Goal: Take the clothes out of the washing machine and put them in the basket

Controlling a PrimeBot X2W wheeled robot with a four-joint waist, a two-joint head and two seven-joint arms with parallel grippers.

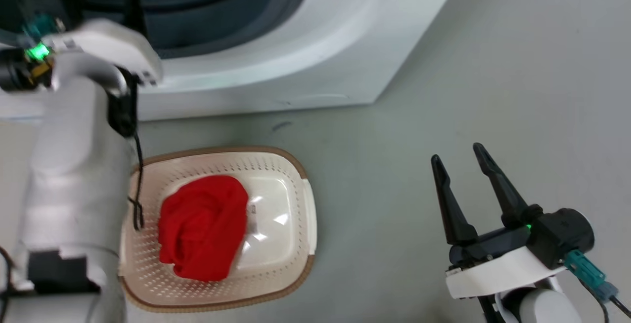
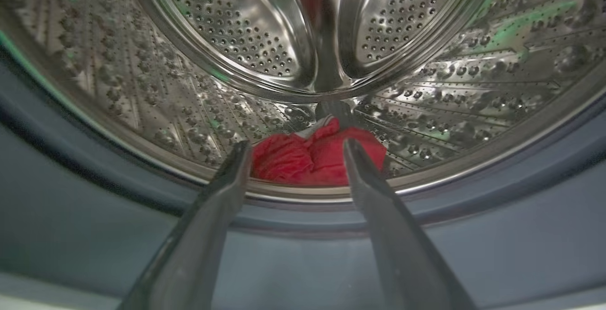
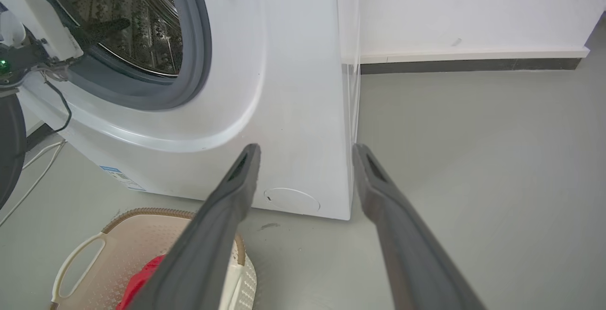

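The white washing machine [image 1: 276, 66] stands at the top of the head view, its porthole open. In the left wrist view a red garment [image 2: 303, 161] with a bit of white lies at the bottom of the steel drum [image 2: 236, 40]. My left gripper [image 2: 294, 151] is open at the porthole's grey rim, its fingertips framing that garment without touching it. The cream basket [image 1: 296, 185] sits on the floor before the machine with another red garment [image 1: 202, 227] in it. My right gripper [image 1: 459, 158] hovers open and empty over the floor, right of the basket.
My pale left forearm [image 1: 74, 175] rises along the basket's left side, with a black cable [image 1: 138, 185] hanging over the rim. A wall with a dark skirting [image 3: 473, 64] runs behind the machine. Grey floor [image 1: 493, 91] spreads to the right.
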